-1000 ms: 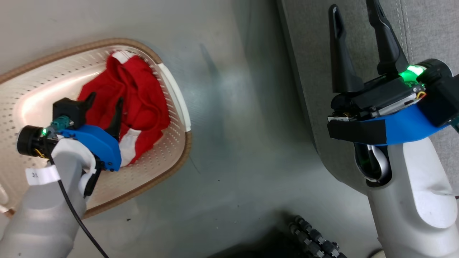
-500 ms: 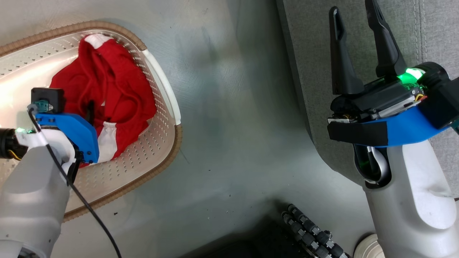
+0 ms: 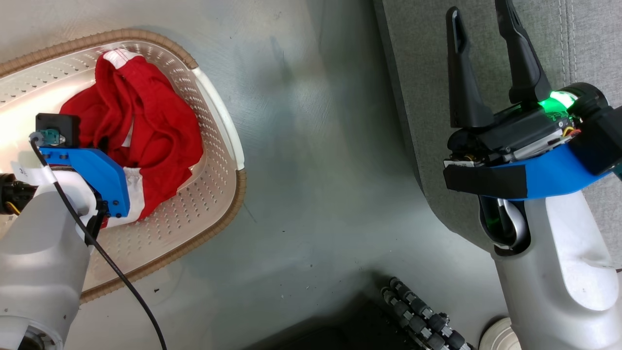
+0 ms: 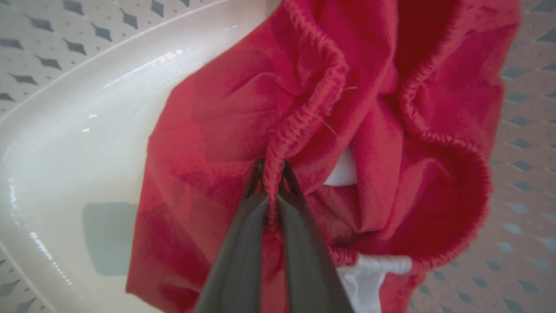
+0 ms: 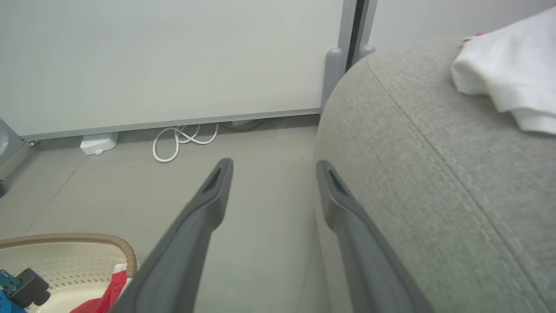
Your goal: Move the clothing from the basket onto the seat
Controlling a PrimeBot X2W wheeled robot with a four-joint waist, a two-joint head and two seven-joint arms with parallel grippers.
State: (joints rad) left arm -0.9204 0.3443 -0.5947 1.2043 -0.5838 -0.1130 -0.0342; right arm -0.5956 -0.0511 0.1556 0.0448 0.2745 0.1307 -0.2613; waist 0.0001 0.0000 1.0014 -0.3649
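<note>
The red clothing (image 3: pixel 155 131) lies bunched in the cream basket (image 3: pixel 228 204) at the left of the head view. In the left wrist view it is shorts with an elastic waistband (image 4: pixel 304 117) and white trim (image 4: pixel 373 265). My left gripper (image 4: pixel 271 167) is shut on a fold of that waistband, just above the basket floor (image 4: pixel 65 152). The right gripper (image 3: pixel 477 7) is open and holds nothing, over the near edge of the grey seat (image 3: pixel 427 73). From the right wrist, the open right gripper (image 5: pixel 273 165) sits beside the seat's rounded corner (image 5: pixel 434 174).
Bare grey floor (image 3: pixel 316 170) separates basket and seat. A white cloth (image 5: pixel 508 74) with a sliver of red behind it lies on the seat. A white cable (image 5: pixel 182 137) and a small white box (image 5: pixel 97 143) lie by the wall. A black wheel with rollers is near my base.
The head camera shifted, so the basket sits further left. My left gripper went from open above the clothing to shut on it, and the cloth has bunched up. The right arm has held still.
</note>
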